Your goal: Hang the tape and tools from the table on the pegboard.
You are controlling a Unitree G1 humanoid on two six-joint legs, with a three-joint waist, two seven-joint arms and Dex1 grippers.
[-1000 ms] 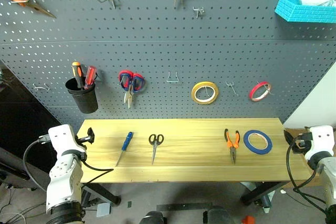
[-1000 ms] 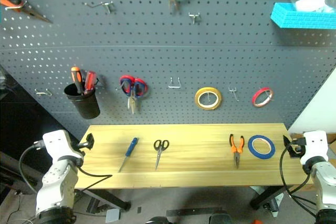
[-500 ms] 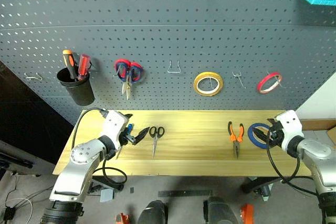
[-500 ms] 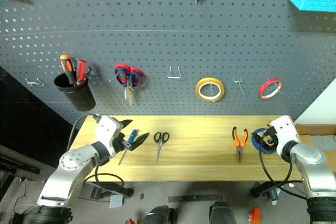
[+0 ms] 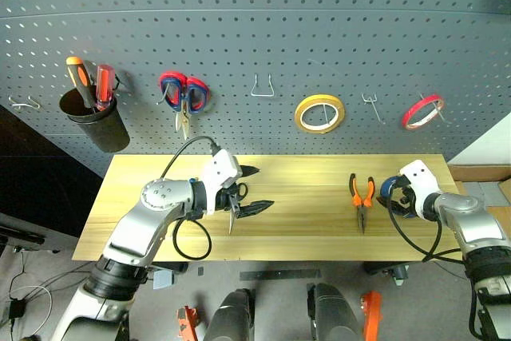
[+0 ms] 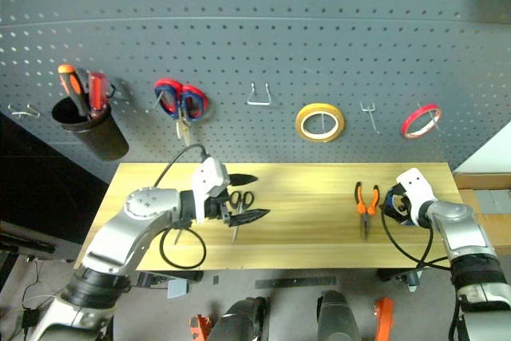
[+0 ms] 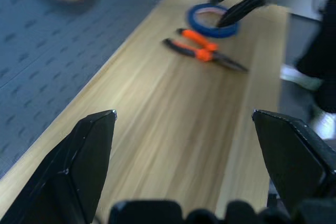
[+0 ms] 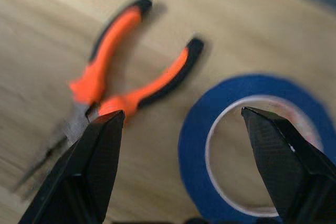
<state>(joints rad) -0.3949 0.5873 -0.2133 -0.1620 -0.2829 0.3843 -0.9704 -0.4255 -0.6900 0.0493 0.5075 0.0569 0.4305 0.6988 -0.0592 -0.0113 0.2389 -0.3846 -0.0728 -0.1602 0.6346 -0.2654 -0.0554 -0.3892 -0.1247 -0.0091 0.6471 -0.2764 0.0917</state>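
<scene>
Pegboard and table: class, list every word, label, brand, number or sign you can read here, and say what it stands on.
None can be read.
The pegboard, the table, the pliers, the blue tape and the yellow roll carry no legible text.

Left gripper (image 5: 249,189) fingers spread; right gripper (image 8: 181,166) fingers apart.

Wooden table (image 5: 303,229) bears pliers (image 5: 361,197), tape (image 8: 247,145), scissors (image 6: 238,205).
</scene>
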